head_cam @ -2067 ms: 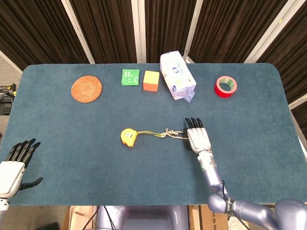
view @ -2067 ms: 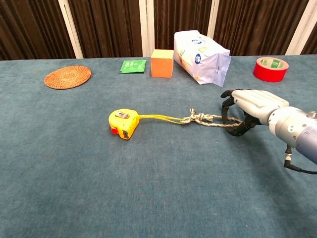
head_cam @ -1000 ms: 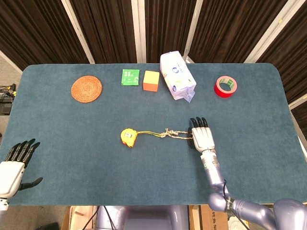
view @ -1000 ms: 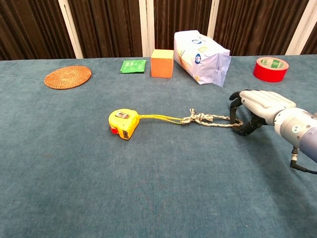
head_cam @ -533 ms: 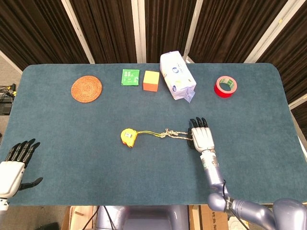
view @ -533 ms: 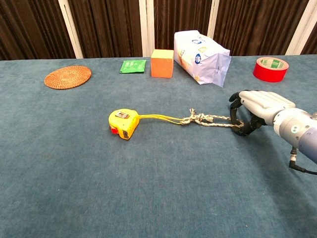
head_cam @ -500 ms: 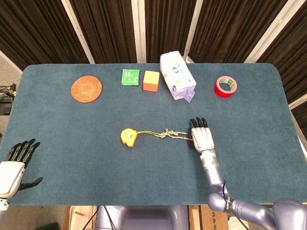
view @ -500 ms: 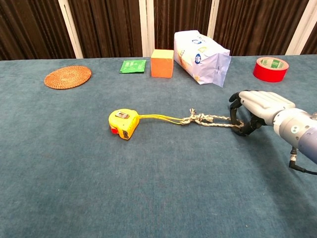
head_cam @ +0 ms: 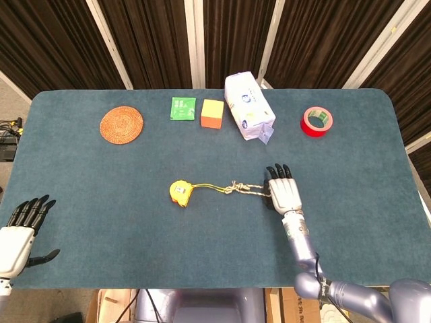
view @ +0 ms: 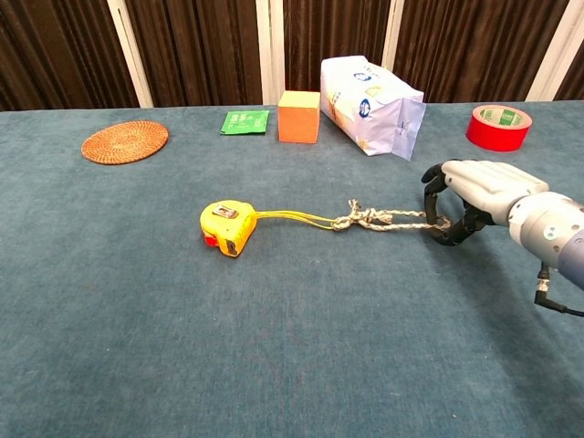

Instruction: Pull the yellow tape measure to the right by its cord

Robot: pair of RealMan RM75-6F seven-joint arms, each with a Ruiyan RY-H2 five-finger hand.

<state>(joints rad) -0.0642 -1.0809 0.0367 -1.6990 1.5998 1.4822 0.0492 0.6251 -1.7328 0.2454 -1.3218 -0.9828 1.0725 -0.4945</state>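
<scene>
The yellow tape measure [head_cam: 180, 192] lies mid-table, also seen in the chest view [view: 226, 227]. Its yellow strap runs right into a knotted pale cord [head_cam: 232, 188] that lies nearly straight on the cloth [view: 365, 219]. My right hand [head_cam: 283, 192] sits palm-down at the cord's right end. In the chest view this hand [view: 470, 196] has its dark fingers and thumb curled around the cord's end loop. My left hand [head_cam: 20, 232] hovers at the lower left, over the table's front left corner, fingers spread and holding nothing.
Along the far edge stand a woven coaster [head_cam: 122, 124], a green packet [head_cam: 182, 108], an orange cube [head_cam: 212, 114], a white bag [head_cam: 249, 106] and a red tape roll [head_cam: 316, 121]. The blue table [head_cam: 377, 202] stretches right of my right hand.
My right hand has moved a little to the right, drawing the cord straighter. The tape measure has stayed where it was. The left hand has not moved.
</scene>
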